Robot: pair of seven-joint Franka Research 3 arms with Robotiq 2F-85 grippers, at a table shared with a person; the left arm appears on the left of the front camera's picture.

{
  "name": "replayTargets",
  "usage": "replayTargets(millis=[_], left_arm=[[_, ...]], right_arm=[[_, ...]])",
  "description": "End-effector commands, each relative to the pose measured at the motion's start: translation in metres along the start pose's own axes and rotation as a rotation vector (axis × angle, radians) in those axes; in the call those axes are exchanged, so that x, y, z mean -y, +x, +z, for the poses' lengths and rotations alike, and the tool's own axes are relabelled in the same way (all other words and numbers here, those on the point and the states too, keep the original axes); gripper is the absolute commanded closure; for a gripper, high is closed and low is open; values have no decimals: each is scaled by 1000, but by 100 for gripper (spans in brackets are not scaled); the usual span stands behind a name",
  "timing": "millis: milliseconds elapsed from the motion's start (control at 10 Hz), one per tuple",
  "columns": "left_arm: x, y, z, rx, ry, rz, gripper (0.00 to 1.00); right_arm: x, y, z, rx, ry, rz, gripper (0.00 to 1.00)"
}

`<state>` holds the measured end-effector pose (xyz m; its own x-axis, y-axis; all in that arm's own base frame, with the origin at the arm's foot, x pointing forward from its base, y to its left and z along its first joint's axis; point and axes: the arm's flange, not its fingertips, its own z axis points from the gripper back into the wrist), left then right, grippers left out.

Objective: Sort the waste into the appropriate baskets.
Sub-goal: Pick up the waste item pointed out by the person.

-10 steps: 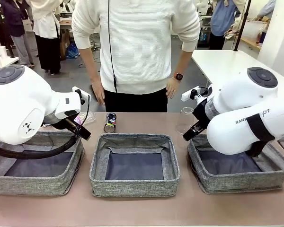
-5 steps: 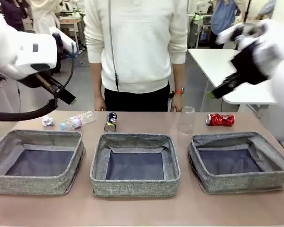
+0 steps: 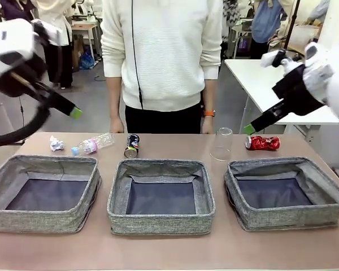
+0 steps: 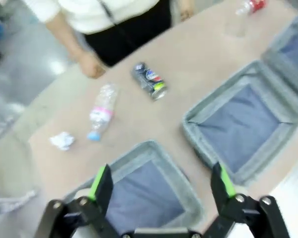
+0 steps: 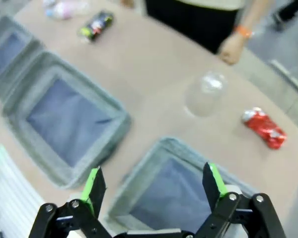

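The waste lies in a row along the far side of the table: a crumpled paper ball [image 3: 57, 143], a clear bottle with a pink label [image 3: 93, 143], a dark printed can [image 3: 131, 146], an upturned clear cup [image 3: 221, 144] and a crushed red can [image 3: 263, 143]. Three grey baskets stand in front, left [image 3: 42, 195], middle [image 3: 161, 197] and right [image 3: 285, 192], with nothing in them. My left gripper [image 3: 73, 112] hangs open high above the left basket [image 4: 144, 203]. My right gripper [image 3: 250, 129] hangs open above the right basket [image 5: 174, 198], near the cup [image 5: 204, 94] and red can [image 5: 263, 129].
A person in a white sweater [image 3: 164, 51] stands at the table's far edge, hands hanging by the sides just behind the waste. A white table [image 3: 271, 79] stands behind at the right. A bare strip of table runs in front of the baskets.
Both arms have lifted from low over the outer baskets to high above the table, uncovering the waste. Both grippers stay open, and no waste has moved.
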<state>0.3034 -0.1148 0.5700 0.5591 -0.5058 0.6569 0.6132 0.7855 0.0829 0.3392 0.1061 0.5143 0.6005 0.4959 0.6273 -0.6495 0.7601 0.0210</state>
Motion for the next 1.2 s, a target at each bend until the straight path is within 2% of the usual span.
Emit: replayTargets(millis=[0, 100, 200, 400, 500, 600, 700, 800, 1100], left_arm=[[-71, -69, 17, 24, -448, 216, 0], [-110, -106, 20, 31, -578, 345, 0], [-143, -146, 21, 81, -674, 474, 0], [-171, -197, 17, 235, -776, 629, 0], [-163, -205, 7, 297, -794, 695, 0], [-163, -215, 1, 269, -781, 744, 0], [-158, -209, -10, 92, -714, 710, 0], [-187, -226, 22, 288, -807, 682, 0], [-187, -226, 22, 288, -807, 682, 0]], right_arm=[[52, -54, 30, 96, 447, -353, 0], [83, -87, 39, 207, 613, -514, 0], [116, -125, 46, 315, 732, -675, 0], [161, -176, 52, 471, 823, -863, 0], [167, -184, 55, 501, 819, -887, 0], [171, -190, 59, 532, 790, -905, 0], [171, -188, 56, 540, 700, -902, 0], [170, -207, 66, 455, 785, -776, 0], [170, -207, 66, 455, 785, -776, 0]])
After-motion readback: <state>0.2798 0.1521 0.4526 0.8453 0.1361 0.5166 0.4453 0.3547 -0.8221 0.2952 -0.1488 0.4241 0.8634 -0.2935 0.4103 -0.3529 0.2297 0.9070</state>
